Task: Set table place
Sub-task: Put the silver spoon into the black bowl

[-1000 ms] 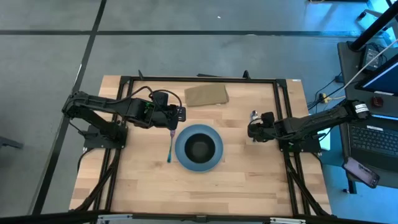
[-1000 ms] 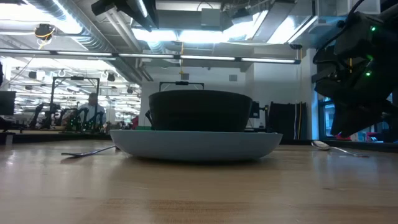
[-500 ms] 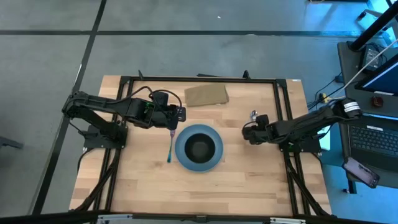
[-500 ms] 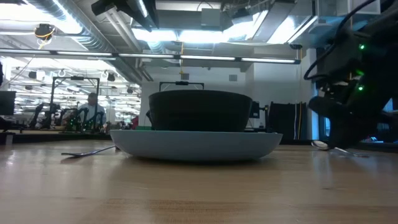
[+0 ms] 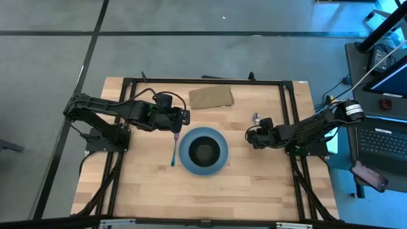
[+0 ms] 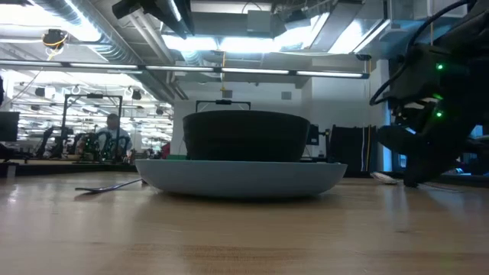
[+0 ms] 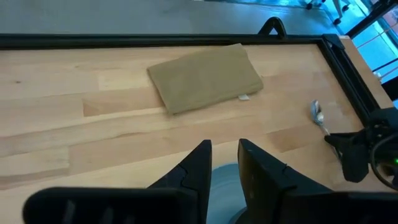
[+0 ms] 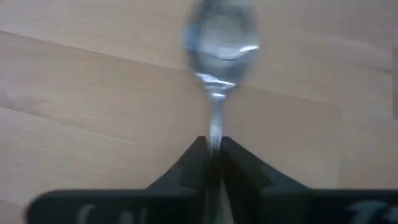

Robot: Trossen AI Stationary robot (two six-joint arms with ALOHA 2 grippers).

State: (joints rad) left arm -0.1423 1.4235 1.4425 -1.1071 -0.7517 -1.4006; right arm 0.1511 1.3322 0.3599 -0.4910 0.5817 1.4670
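Having come down to the right of the pale blue plate [image 5: 203,151], the right gripper [image 5: 252,135] has its fingers pinched on the small silver spoon [image 8: 219,50], bowl end forward, low over the table [image 5: 254,184]. Left gripper [image 7: 224,163], fingers narrowly apart, hovers by the fork [image 5: 173,152], left of the plate holding the black bowl [image 5: 203,151].

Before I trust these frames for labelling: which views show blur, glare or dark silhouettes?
Right wrist view: the spoon is soft and glaring, pinched in the right gripper. Low view: bowl and plate are backlit by ceiling lights, nearly silhouetted. High view: sharp, blue cast at right.
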